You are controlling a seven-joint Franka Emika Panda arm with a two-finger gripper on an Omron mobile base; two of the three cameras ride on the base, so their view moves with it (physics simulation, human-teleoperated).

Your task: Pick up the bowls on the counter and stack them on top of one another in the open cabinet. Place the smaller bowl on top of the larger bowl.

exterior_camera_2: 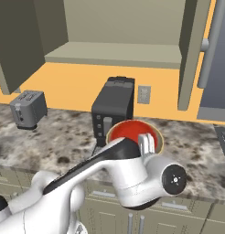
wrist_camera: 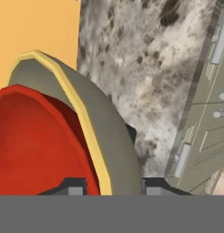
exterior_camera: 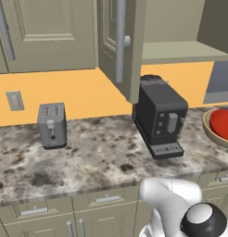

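We see the red bowl [wrist_camera: 36, 145] nested inside the tan bowl [wrist_camera: 98, 136], both over the table [exterior_camera: 102, 152] just right of the coffee machine [exterior_camera: 160, 115]. Gripper [wrist_camera: 111, 185] clamps the tan bowl's rim, one finger inside, one outside.

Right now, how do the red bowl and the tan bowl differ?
The red bowl is smaller and glossy bright red; the tan bowl is wider and dull olive-beige with a pale rim. The red bowl sits nested inside the tan bowl, whose wall the claw straddles. Both are round.
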